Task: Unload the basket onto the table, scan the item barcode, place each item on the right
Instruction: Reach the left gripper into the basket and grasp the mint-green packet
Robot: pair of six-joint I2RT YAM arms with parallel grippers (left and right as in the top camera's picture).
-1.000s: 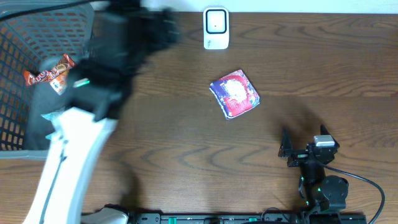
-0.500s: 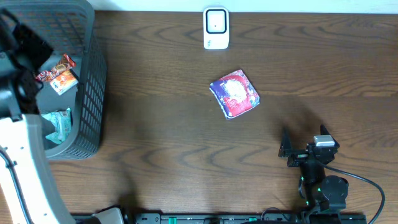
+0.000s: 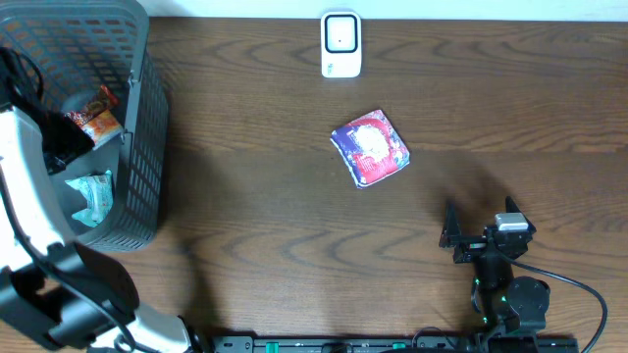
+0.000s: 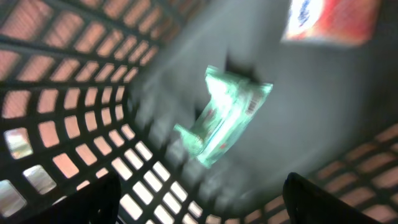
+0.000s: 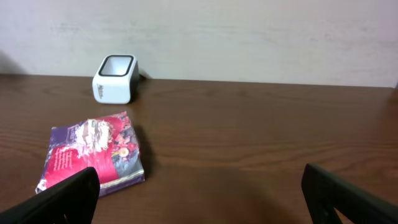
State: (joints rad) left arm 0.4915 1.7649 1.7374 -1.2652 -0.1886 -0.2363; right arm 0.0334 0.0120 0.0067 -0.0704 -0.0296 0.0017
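Wooden tabletop [image 3: 255,196] holds crinkled red-purple packet [image 3: 371,147]; left fingers [image 4: 93,205], right fingers [image 5: 59,199] spread wide, empty.

You had the left arm [image 3: 22,196] stretched up along the left edge of the overhead frame from the bottom left corner, and the left gripper [image 4: 202,186] pointed downward with its jaws wide apart and nothing between them. Your right arm [image 3: 505,294] sat folded low at the bottom right. The right gripper [image 3: 478,224] faced the top of the frame, jaws fully spread and empty.
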